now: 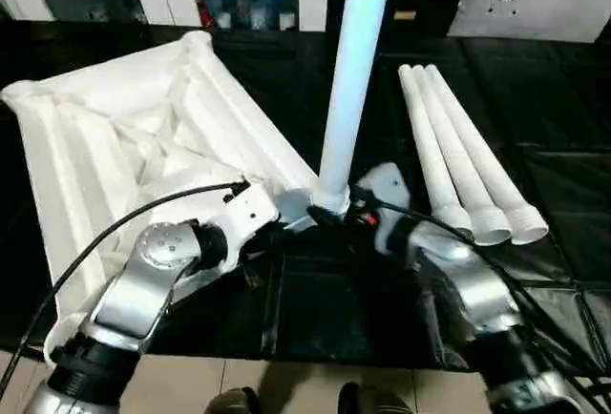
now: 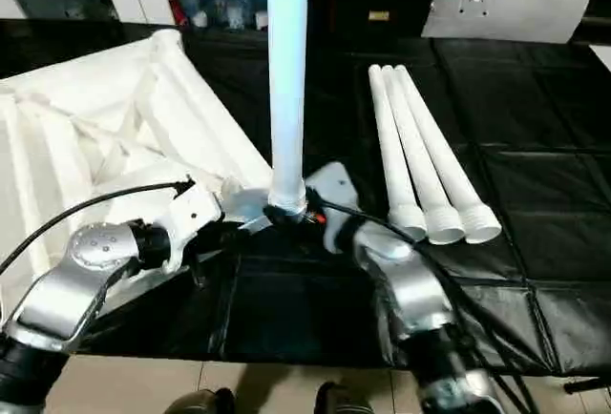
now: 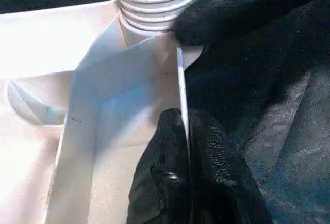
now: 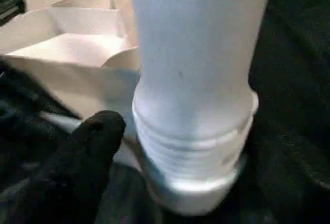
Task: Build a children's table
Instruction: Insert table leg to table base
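Black mat [image 1: 535,175]; L-wrist: leg threads [image 3: 154,2]

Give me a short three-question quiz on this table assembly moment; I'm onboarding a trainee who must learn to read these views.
1. True or false: one leg stands upright at a corner socket of the tabletop.
2. How many spare legs lie on the black mat?
3. What does the left gripper pinch? A) the tabletop's rim B) a spare leg C) a cable

Key:
1. True; its threaded end sits at the socket, beside the right gripper.
2. Three, side by side.
3. A.
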